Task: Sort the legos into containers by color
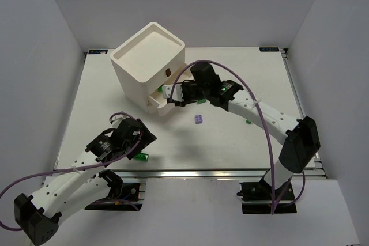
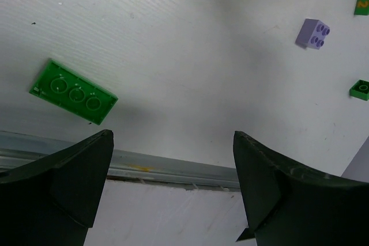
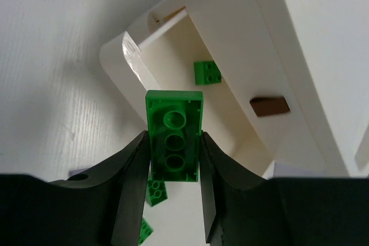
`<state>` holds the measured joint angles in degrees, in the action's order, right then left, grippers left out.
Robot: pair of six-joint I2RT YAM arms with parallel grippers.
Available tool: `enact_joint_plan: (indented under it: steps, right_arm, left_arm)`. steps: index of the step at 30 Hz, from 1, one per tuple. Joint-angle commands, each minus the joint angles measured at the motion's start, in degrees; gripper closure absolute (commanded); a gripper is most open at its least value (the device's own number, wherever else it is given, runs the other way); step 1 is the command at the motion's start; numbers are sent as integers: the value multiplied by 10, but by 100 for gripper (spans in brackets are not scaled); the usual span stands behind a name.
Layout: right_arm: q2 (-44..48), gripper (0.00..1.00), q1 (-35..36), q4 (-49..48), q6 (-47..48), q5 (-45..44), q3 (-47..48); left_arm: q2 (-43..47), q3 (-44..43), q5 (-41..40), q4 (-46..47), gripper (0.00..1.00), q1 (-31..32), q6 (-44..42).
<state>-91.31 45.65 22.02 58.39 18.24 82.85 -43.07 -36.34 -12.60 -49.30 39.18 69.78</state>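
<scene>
My right gripper [image 3: 174,142] is shut on a green lego [image 3: 174,135], underside toward the camera, above the pulled-out low drawer [image 3: 173,56] of the white cabinet [image 1: 149,61]. One small green lego [image 3: 206,73] lies inside that drawer. From above, the right gripper [image 1: 176,93] sits at the drawer [image 1: 157,106] front. The left gripper [image 2: 172,136] is open and empty over the table's near edge. A flat green lego [image 2: 73,91] lies at its near side, seen from above as [image 1: 140,156]. A pale purple lego [image 2: 313,33] rests mid-table [image 1: 199,119].
A shut drawer with a red-brown handle [image 3: 269,106] sits above the open one. More green legos [image 3: 155,191] lie on the table under the right gripper. A small dark green lego [image 2: 360,89] lies at the right. The metal table rail [image 2: 173,168] runs along the near edge.
</scene>
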Motion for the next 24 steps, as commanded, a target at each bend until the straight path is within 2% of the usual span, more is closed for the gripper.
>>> enact_joint_plan:
  steps: [1,6,9,10,14,18,21,24]
  right_arm:
    - [-22,96,26,-87,87,-51,5]
    - [-69,94,38,-96,112,-75,34]
    - [-88,88,45,-94,126,-86,45]
    - [-92,81,48,-91,131,-88,48]
    - [-120,66,54,-96,144,-108,59]
    - [-134,43,55,-99,144,-114,70]
    - [-135,37,55,-110,129,-115,66]
    - [-122,35,56,-108,108,-112,67]
  left_arm:
    - [4,11,4,-7,6,-2,27]
    - [18,25,2,-13,5,-2,33]
    - [23,30,-3,-20,5,-2,36]
    - [25,33,-3,-20,5,-2,38]
    - [32,48,-1,-18,5,-2,47]
    - [38,55,0,-19,5,-2,50]
    - [41,58,-2,-26,5,-2,55]
    - [47,64,-4,-29,5,-2,62]
